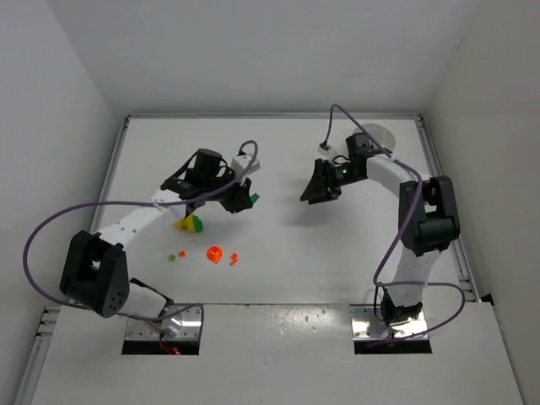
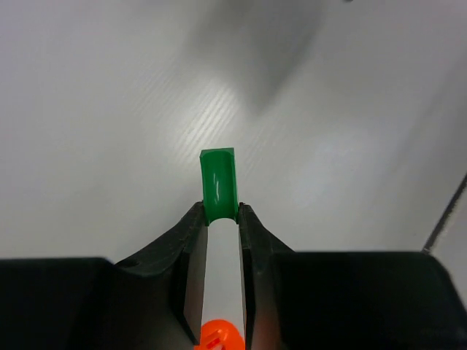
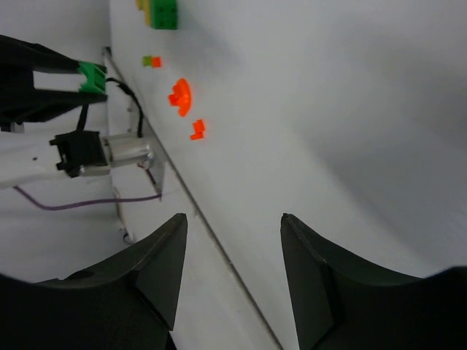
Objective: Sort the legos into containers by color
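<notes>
My left gripper (image 1: pixel 246 199) is shut on a small green lego (image 1: pixel 254 198), held off the table left of centre. In the left wrist view the green lego (image 2: pixel 219 182) sticks out past the fingertips, gripper (image 2: pixel 220 213). The same green lego (image 3: pixel 93 76) also shows in the right wrist view. On the table lie a yellow and green lego clump (image 1: pixel 191 224), an orange round lego (image 1: pixel 214 254), a small orange lego (image 1: pixel 234 258) and two tiny bits (image 1: pixel 175 254). My right gripper (image 1: pixel 319 191) (image 3: pixel 233 219) stands open and empty, right of centre. The white dish of containers (image 1: pixel 381 135) is partly hidden behind the right arm.
White walls enclose the table on the left, back and right. A purple cable (image 1: pixel 51 224) loops from the left arm, and another purple cable (image 1: pixel 403 228) runs along the right arm. The orange round lego (image 2: pixel 217 337) shows below, between the left fingers.
</notes>
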Controlling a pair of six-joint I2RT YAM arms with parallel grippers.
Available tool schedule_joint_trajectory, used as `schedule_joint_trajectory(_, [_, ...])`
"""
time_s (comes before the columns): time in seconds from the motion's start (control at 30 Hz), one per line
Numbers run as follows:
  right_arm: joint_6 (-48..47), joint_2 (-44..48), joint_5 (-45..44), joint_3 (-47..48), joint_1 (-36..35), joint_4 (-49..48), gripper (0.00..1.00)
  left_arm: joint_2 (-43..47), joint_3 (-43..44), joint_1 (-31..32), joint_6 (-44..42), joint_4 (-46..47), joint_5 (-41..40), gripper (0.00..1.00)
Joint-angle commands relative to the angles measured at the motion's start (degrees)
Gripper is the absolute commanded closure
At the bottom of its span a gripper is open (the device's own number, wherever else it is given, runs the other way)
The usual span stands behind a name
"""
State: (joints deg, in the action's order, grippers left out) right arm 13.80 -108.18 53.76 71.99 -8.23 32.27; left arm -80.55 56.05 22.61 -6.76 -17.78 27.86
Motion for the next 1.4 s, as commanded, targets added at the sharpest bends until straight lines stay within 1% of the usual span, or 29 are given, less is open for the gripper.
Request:
schedule_joint_trajectory(0.0, [3.9,0.5,8.6,-0.3,-2.8,-5.9,0.45,1.3,2.3,5.8,2.1,-0.4,2.7,0.8])
schedule_joint_trajectory(0.07, [4.4,0.5,8.6,-0.3,-4.5,-5.9,0.44,1.3,2.8,8.4,2.6,-0.4,1.4,0.8])
schedule_joint_trajectory(0.1, [4.4,0.5,8.6,-0.3,-5.0,-5.9,0.41,1.3,2.8,10.7,2.6,-0.4,0.9,0.8])
schedule_joint_trajectory(0.2, [4.4,1.1,8.6,-0.3,-6.6,-5.4,0.4,1.3,3.4,13.7,2.1,-0.4,-1.7,0.8])
schedule_joint_trajectory(0.43, [5.4,1.1,10.0,-0.3,-9.0,-6.2,0.38,-0.4,4.6,16.1,2.1,-0.4,-2.9,0.8])
schedule_joint_trajectory(0.57, [6.0,-0.1,11.2,-0.3,-10.3,-7.0,0.38,-0.4,4.6,17.2,1.6,-0.4,-5.4,0.8])
schedule_joint_trajectory(0.6, [6.0,-0.1,12.8,-0.8,-11.1,-7.0,0.38,-0.4,4.6,17.2,1.1,-0.4,-6.2,0.8])
schedule_joint_trajectory(0.73, [6.7,-1.3,14.8,-0.8,-13.0,-8.4,0.4,-0.9,4.6,17.8,0.5,-0.4,-7.4,0.82])
schedule_joint_trajectory(0.87, [6.7,-2.4,15.3,-0.3,-14.1,-8.4,0.46,-0.9,4.6,17.8,0.5,-0.4,-7.4,0.82])
schedule_joint_trajectory(0.9, [6.7,-2.9,16.0,-0.3,-14.6,-8.4,0.52,-0.9,4.6,17.8,0.5,-0.4,-7.9,0.82])
schedule_joint_trajectory(1.0, [6.7,-2.9,16.0,-0.3,-15.2,-8.4,0.62,-0.9,4.0,17.8,0.5,0.1,-9.0,0.82])
schedule_joint_trajectory(1.03, [6.7,-3.4,16.6,-0.3,-15.2,-8.4,0.68,-0.9,4.0,17.8,0.5,0.1,-9.0,0.82])
schedule_joint_trajectory(1.1, [6.7,-3.4,16.6,-0.3,-15.2,-8.4,0.74,-0.4,3.5,17.8,0.5,0.1,-9.0,0.82])
schedule_joint_trajectory(1.13, [6.7,-3.4,16.6,-0.3,-15.2,-8.4,0.79,-0.4,3.4,17.8,0.5,0.6,-9.0,0.82])
schedule_joint_trajectory(1.2, [6.7,-3.4,16.6,0.3,-15.2,-8.4,0.82,0.1,2.9,17.8,0.5,0.6,-9.0,0.82])
schedule_joint_trajectory(1.23, [7.2,-4.0,16.6,0.3,-15.2,-8.4,0.86,0.1,2.9,17.8,0.5,0.6,-9.0,0.82])
schedule_joint_trajectory(1.27, [7.2,-4.0,17.1,0.3,-15.2,-8.4,0.88,0.1,2.9,17.8,0.5,0.6,-9.0,0.82])
schedule_joint_trajectory(1.33, [6.7,-4.0,17.1,0.8,-15.2,-8.4,0.93,0.7,2.4,17.8,0.0,0.6,-9.0,0.71])
schedule_joint_trajectory(1.37, [6.7,-4.0,17.1,0.8,-15.2,-8.4,0.95,0.7,2.4,17.8,0.0,0.6,-9.0,0.61])
